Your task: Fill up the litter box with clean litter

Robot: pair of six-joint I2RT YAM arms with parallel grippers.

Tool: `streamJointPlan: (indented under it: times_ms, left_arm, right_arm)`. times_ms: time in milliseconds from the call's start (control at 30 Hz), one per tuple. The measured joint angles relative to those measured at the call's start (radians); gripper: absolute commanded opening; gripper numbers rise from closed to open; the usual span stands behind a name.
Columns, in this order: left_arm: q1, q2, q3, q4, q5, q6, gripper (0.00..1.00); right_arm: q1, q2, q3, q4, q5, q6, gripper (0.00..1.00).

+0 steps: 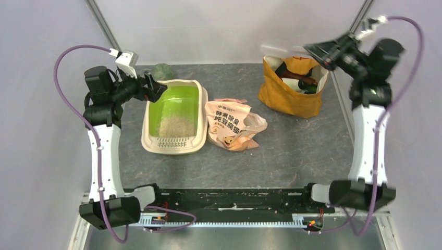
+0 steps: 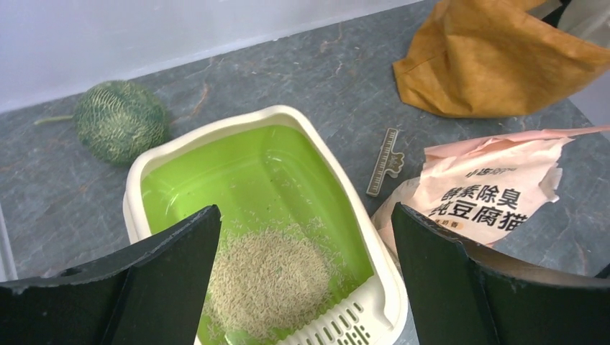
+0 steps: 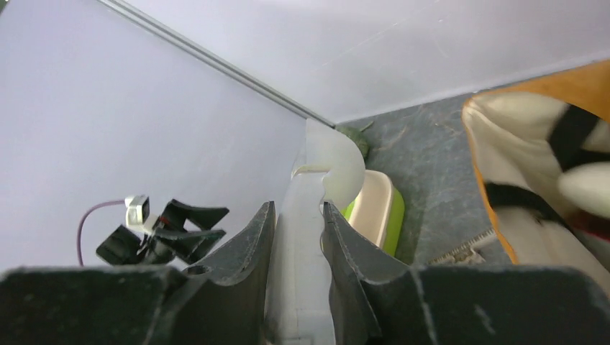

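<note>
Holds left gripper (image 2: 306,215) wide, empty, over the litter box (image 2: 288,113) (clean litter (image 2: 270,280) inside), pinches white scoop (image 3: 334,169) in right gripper (image 3: 297,207).

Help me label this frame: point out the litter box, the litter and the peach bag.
litter box (image 1: 174,144), top view, slotted near ledge.
litter (image 1: 175,126), top view, middle of the heap.
peach bag (image 1: 228,124), top view, printed front.

Litter box (image 1: 172,147) sits on the desk (image 1: 292,151), left of centre. Litter (image 1: 176,126) lies heaped in its near end. Printed bag (image 1: 232,125) lies just right of it. Fabric bag (image 1: 292,96) stands far right, well apart. Netted ball (image 1: 164,71) rests behind the box.
</note>
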Motion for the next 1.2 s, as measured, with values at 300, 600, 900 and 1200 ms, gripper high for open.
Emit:
streamJointPlan:
  times_ms: [300, 600, 900, 1200]
  left_arm:
    - [-0.245, 0.115, 0.127, -0.119, -0.024, 0.164, 0.95]
    - [-0.479, 0.179, 0.127, -0.228, -0.082, 0.37, 0.94]
    - [-0.66, 0.288, 0.163, -0.26, -0.112, 0.547, 0.92]
    - [-0.817, 0.478, 0.268, -0.275, -0.126, 0.76, 0.87]
  right_arm:
    - [-0.379, -0.294, -0.294, -0.316, -0.395, -0.243, 0.0]
    - [-0.438, -0.154, -0.29, -1.028, -0.287, -0.946, 0.0]
    - [-0.457, -0.143, -0.29, -1.157, -0.146, -1.231, 0.0]
    - [-0.457, 0.087, -0.448, -1.044, -0.073, -1.332, 0.0]
